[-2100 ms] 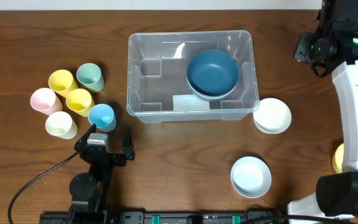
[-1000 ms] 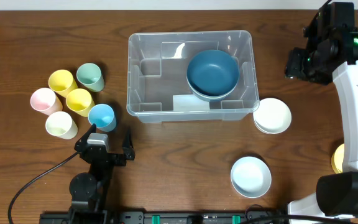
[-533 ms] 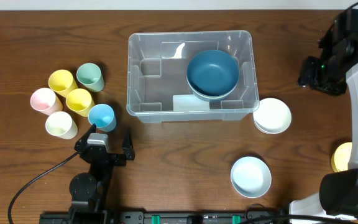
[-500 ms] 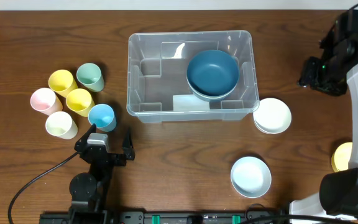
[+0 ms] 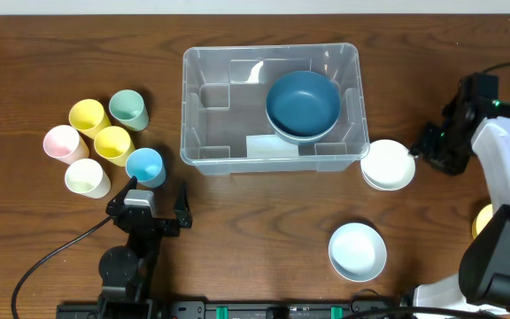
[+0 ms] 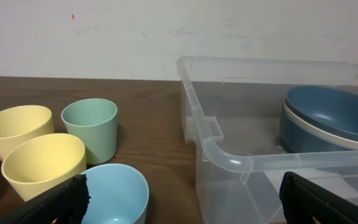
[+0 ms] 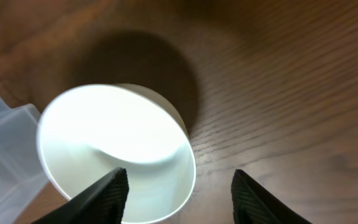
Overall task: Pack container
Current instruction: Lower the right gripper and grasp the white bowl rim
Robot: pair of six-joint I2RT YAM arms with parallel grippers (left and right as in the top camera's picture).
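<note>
Container (image 5: 184, 97) at table centre, far side; blue bowl (image 5: 303, 103) inside, right half. Right gripper (image 7: 179, 186) half open over white bowl (image 7: 114, 149) just right of container, likely aligning for rim grasp. Left gripper (image 6: 185, 202) spread, idle near cups (image 5: 112, 142).

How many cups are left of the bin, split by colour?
yellow cups: 2
green cup: 1
pink cup: 1
blue cup: 1
cream cup: 1
Total: 6
</note>
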